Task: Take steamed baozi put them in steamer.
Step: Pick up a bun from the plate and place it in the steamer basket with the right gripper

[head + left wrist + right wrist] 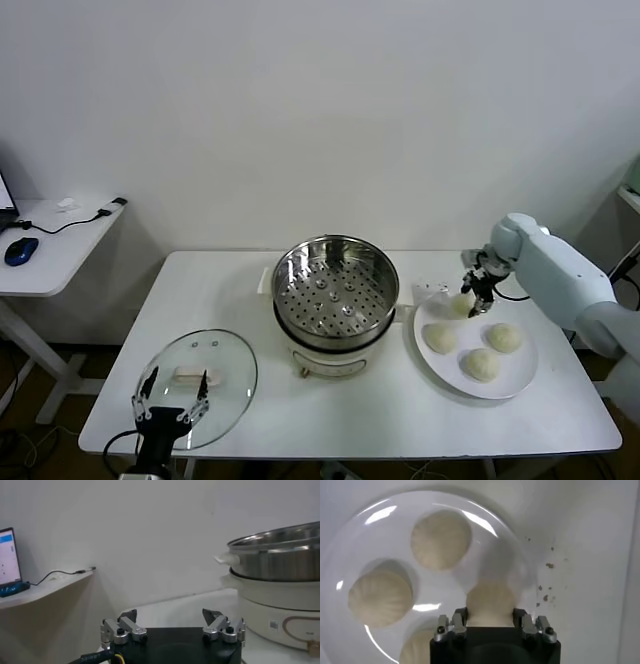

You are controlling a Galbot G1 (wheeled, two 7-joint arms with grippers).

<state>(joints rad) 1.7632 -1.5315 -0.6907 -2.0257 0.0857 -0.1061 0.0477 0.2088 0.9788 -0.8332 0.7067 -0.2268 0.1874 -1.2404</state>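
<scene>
White worktop (400,420) carries the plate (520,375); its rear baozi (490,602) sits gripped between the right end effector's (478,290) narrowed jaws. Steamer (335,290) lies in the middle of the worktop. Left end effector (170,395) hangs wide near the lid (235,365).

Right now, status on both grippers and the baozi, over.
Right gripper closed around the rear baozi on the plate. Left gripper open, idle over the glass lid. Three baozi wait; steamer open, path clear.
</scene>
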